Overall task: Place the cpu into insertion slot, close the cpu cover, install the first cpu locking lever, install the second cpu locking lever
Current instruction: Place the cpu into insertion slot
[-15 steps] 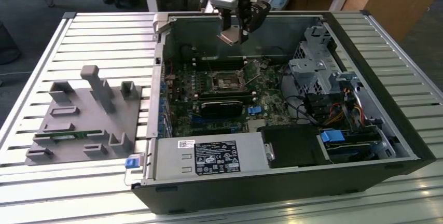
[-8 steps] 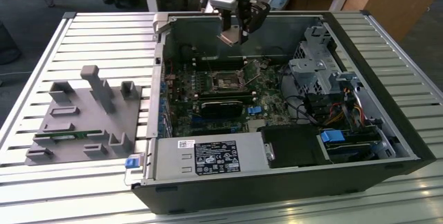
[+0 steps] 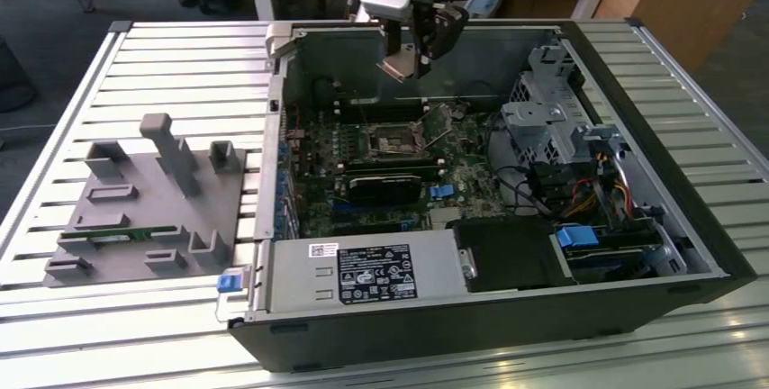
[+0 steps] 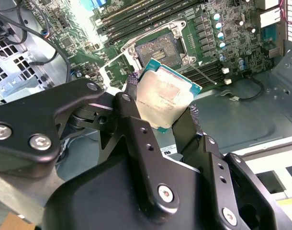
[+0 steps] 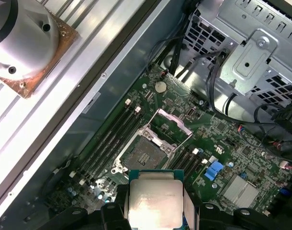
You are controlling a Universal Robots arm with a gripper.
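The cpu (image 4: 169, 93) is in the air, gripped by its two opposite edges in the claw (image 4: 162, 101). The claw is clenched on it, with one of the fingers (image 4: 193, 120) pressed to each side and the metal face turned towards the second wrist view's camera. In the exterior view the chip hangs tilted above the open computer case (image 3: 481, 321), near the case's back wall and well above the motherboard (image 3: 360, 213). The case lies on its side on the slatted worktop (image 3: 180, 56), beside a grey fixture (image 3: 157, 191).

The insertion slot (image 5: 141, 153) is bare, its dark centre showing inside the silver surround. The cpu cover (image 5: 174, 125) stands swung up from the edge of the slot that faces the metal drive cage, so the way down is open. In both wrist views the chip's edge appears to reach or overlap the slot's surround, with no clear strip of board between them.

The first step is in hand: carrying the chip to the slot. The placing is not yet done, and the cover and both levers are not yet dealt with; I cannot make out for certain how the levers lie.

As I judge it, seating the chip calls for bringing it level, squaring its edges to the surround and centring it over the slot. It must then go down gently and be let go only once it rests flat. The slot is barely larger than the chip, so a small twist or offset could leave a corner on the rim. The raised cover also stands close to the path.
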